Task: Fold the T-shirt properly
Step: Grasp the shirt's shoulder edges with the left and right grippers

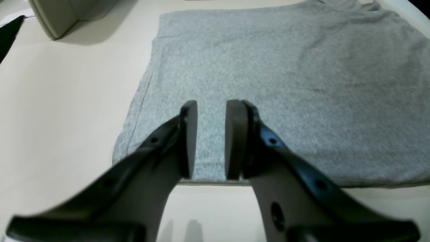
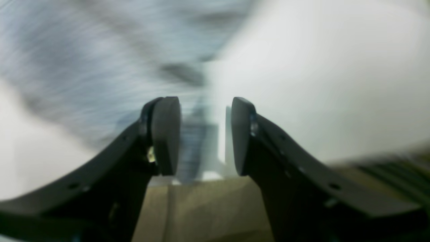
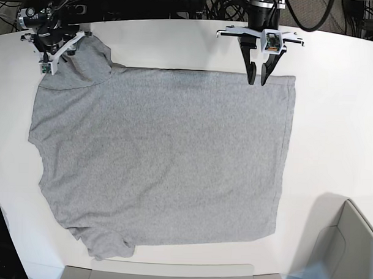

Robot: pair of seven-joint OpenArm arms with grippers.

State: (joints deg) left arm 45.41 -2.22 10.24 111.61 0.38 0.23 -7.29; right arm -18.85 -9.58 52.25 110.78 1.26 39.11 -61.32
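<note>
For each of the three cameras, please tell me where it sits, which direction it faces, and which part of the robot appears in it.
Left wrist: rides the left arm, looks past the left gripper, jaws apart, across the T-shirt.
Right wrist: rides the right arm, blurred; right gripper, jaws apart, over grey cloth.
Base: overhead, looking down on the table with the T-shirt spread flat; both grippers at its far edge.
Shared: the T-shirt appears in all.
</note>
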